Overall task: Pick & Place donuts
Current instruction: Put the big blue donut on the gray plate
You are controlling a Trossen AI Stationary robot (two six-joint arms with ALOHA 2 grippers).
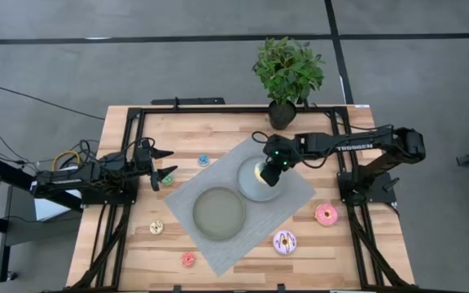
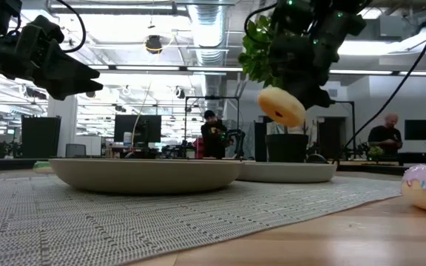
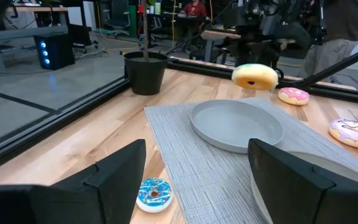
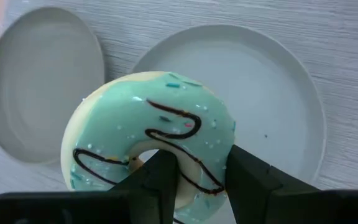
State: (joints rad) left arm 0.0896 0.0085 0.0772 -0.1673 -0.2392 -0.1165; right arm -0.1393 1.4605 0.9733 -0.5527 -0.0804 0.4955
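Yellow donut [image 4: 148,146] iced mint green with dark squiggle; pink donut [image 1: 326,215]; white-purple donut [image 1: 284,241]; blue tiny donut [image 3: 154,193]; grey plates [image 1: 219,213] on grey woven mat [image 1: 300,195].

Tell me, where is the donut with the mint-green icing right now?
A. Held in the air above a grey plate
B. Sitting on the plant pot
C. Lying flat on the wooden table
A: the right gripper pinches the mint-iced donut clear above the grey plate.
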